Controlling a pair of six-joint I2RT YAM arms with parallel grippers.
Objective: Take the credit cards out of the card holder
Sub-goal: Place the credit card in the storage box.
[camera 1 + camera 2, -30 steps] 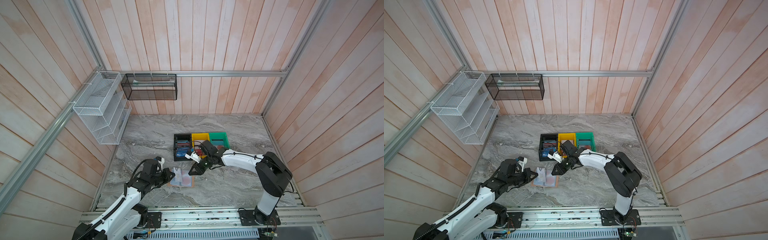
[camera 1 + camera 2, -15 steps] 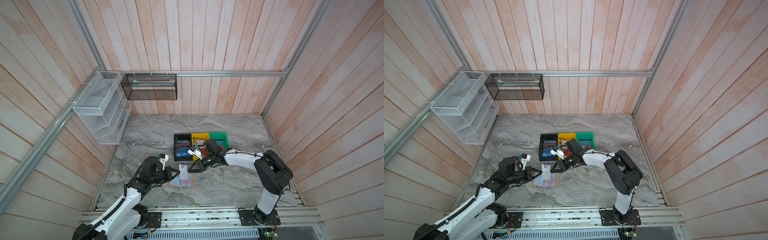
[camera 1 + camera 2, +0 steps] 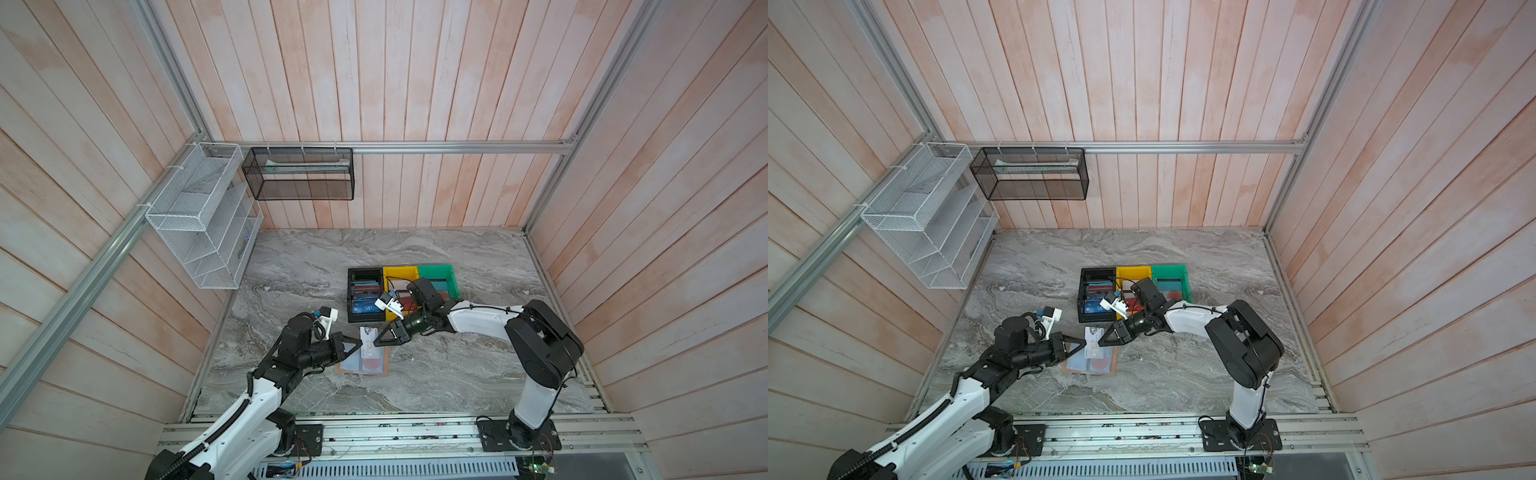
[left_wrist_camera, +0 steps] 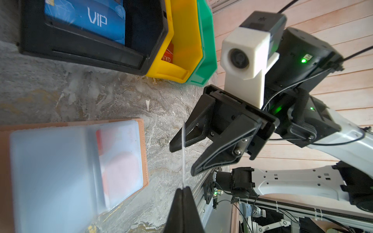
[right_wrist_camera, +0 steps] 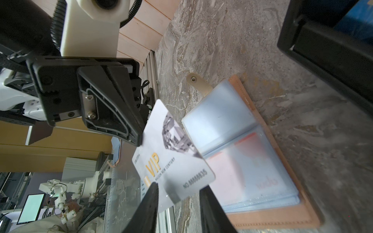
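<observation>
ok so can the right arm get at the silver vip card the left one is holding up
Probably yes. The right tool stands open with its jaws either side of the silver VIP card, whose far edge the left tool pinches over the card holder; nothing lies between.

The left arm (image 3: 257, 399) and right arm (image 3: 478, 322) match: white shells on the long links, fat black drums (image 3: 540, 345) at the joints, each bolted to a black plate (image 3: 515, 434) on the rail (image 3: 395, 432). The left gripper (image 3: 360, 344) and right gripper (image 3: 376, 343) are black, with ribbed wedge fingers (image 4: 218, 159) held by silver screws (image 4: 238, 151) and a blocky white camera (image 4: 242, 56) on top. Thin black cables (image 4: 290, 85) trail the right arm, a corrugated hose (image 5: 55, 28) the left, and green lights (image 4: 303, 60) glow at the right wrist.
</observation>
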